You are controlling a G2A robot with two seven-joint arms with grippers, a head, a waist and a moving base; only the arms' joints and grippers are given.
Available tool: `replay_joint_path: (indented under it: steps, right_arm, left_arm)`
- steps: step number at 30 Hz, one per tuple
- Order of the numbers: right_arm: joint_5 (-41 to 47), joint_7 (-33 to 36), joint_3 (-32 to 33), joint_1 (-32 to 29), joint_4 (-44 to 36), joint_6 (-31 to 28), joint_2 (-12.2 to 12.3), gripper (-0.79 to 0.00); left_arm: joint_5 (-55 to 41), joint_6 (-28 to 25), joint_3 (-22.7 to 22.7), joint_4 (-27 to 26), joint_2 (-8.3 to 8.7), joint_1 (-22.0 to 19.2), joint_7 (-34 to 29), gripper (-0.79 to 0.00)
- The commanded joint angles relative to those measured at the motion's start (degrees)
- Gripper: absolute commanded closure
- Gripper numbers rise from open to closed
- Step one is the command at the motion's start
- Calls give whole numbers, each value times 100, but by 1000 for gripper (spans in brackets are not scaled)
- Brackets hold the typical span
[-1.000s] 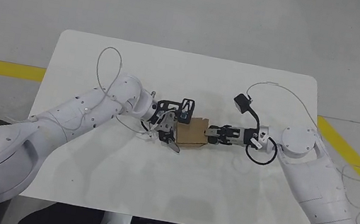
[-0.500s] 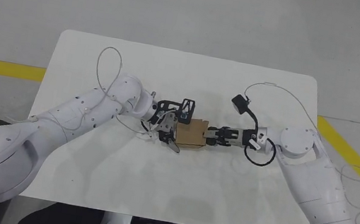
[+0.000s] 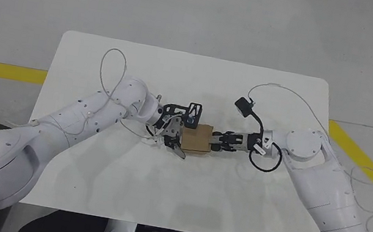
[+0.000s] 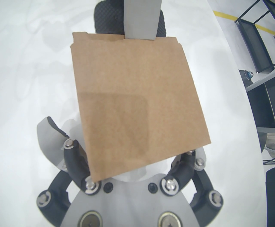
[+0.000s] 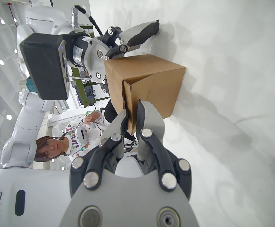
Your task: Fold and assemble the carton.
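A brown carton sits folded into a box near the middle of the white table. My left gripper is at its left end, open, with the carton's panel over its palm and one finger stretched along the carton's side. My right gripper is at the carton's opposite end, shut on an end flap that stands out from the box. In the left wrist view the right gripper's fingers show beyond the carton's far edge.
Bare table surrounds the carton on all sides. Loose cables arc over both arms. A yellow floor line runs beside the table. A black rack stands off the table's edge.
My right arm has moved a little left, towards the carton, with the flap still in its fingers. The left arm and the carton have barely shifted.
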Motion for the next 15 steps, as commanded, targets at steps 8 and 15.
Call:
replay_joint_path:
  steps: [8, 15]
  right_arm:
    - [203, -5, 188, -81, 63, -41, 35, -175]
    - [297, 23, 342, -180, -4, -78, 77, -157]
  left_arm:
    - [-37, 0, 0, -8, -4, 19, -61, -785]
    - [-51, 0, 0, -4, -6, 15, -92, -785]
